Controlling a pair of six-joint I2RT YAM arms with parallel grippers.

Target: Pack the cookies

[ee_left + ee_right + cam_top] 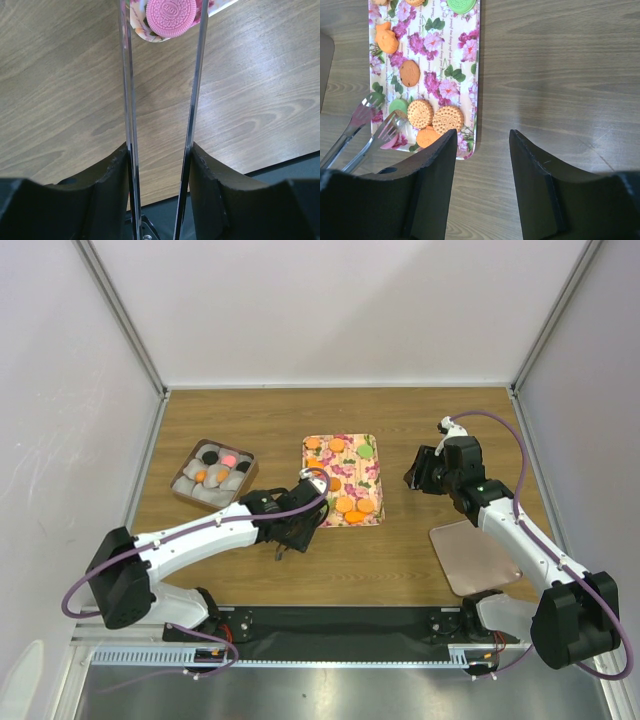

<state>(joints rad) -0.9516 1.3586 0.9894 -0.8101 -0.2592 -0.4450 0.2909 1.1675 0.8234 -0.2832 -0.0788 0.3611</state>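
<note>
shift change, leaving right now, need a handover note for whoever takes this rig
Left hand: shut on tongs, with a pink cookie between their tips at a corner of the tray.
Right hand: open, empty, right of the tray.
Done: a few cookies are in the box.
Left: carry the pink one to the box, then the many on the tray.

Pink cookie (171, 16) clipped by top edge, floral tray (215, 5) mostly cut off
</note>
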